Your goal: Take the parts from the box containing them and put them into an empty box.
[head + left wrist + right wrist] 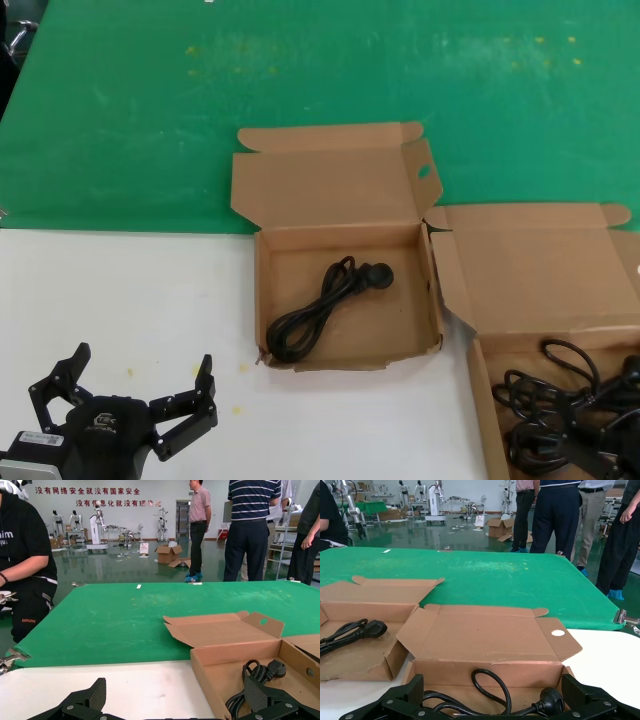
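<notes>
The box containing the parts (480, 390) lies at the near right, its lid (480, 637) folded back; several coiled black power cords (570, 410) fill it. My right gripper (493, 692) hangs open just above those cords (490, 690), nothing between its fingers; the head view shows only part of it. In the middle of the table is the other brown box (262, 290), lid (330, 185) open, with one coiled cord (325, 310) lying in it. My left gripper (145, 358) is open over the white table at the near left, apart from that box (200, 667).
A green mat (320, 70) covers the far half of the table, with white tabletop (130, 290) in front. The two boxes nearly touch at their corners. People (250, 525) stand beyond the table's far edge, and one sits at its side (25, 555).
</notes>
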Controlling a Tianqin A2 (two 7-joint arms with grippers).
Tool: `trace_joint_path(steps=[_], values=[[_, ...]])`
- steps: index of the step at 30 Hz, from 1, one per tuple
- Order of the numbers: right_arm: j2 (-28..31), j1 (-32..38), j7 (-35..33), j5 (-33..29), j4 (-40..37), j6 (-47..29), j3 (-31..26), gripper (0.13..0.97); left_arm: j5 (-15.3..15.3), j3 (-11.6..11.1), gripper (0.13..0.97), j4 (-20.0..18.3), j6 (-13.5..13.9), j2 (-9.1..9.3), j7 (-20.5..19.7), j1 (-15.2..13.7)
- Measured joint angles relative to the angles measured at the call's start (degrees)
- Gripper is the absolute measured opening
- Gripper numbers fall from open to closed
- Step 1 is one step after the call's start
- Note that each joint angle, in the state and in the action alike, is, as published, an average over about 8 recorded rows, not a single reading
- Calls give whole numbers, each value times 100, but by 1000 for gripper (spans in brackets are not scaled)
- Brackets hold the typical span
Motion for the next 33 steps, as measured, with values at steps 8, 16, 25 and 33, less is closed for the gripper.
trace_joint_path(steps=[8, 16, 25, 33], values=[[0, 0, 0, 0, 0, 0, 0, 966, 0, 0, 966, 0, 0, 0, 0, 0], [0, 0, 0, 0, 0, 0, 0, 966, 0, 0, 966, 0, 0, 0, 0, 0], [0, 0, 0, 0, 0, 0, 0, 966, 0, 0, 966, 0, 0, 0, 0, 0], [0, 0, 0, 0, 0, 0, 0, 966, 0, 0, 966, 0, 0, 0, 0, 0]])
